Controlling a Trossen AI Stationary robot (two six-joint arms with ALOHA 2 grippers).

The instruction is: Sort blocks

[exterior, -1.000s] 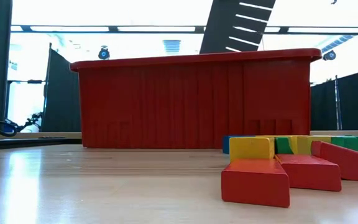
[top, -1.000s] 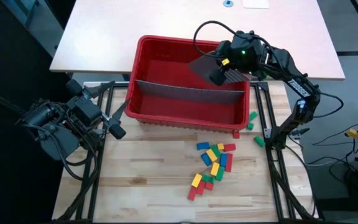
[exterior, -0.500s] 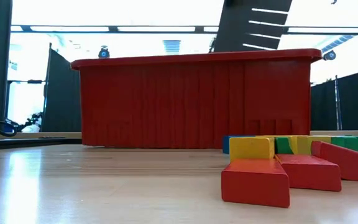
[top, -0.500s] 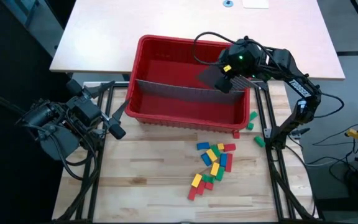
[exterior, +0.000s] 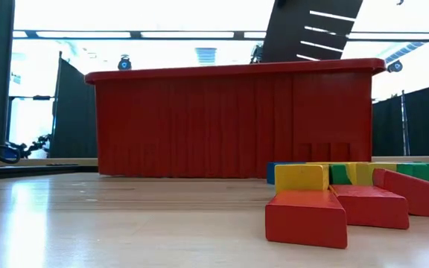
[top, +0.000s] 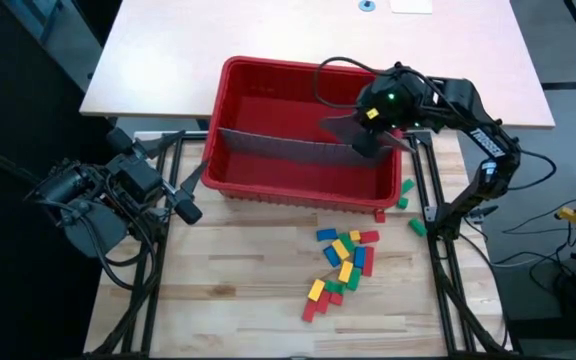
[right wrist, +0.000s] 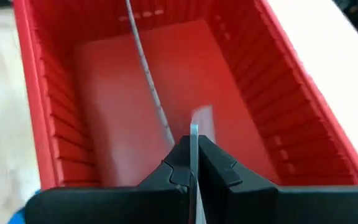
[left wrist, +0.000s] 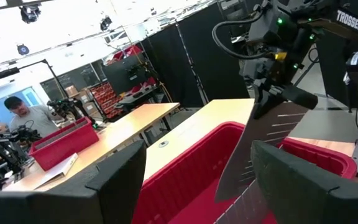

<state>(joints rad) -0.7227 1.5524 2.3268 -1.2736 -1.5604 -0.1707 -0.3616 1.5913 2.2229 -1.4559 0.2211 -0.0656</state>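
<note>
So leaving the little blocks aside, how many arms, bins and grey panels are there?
Arms: 2, left and right
Bin: 1
Grey panels: 2, one standing in the bin, one clamped in the right gripper
Total: 5

A bin sits mid-table with a divider panel standing across its inside. The right gripper holds a second panel above the bin's right end. Blocks lie scattered before the bin. The left gripper rests left of it.
</note>
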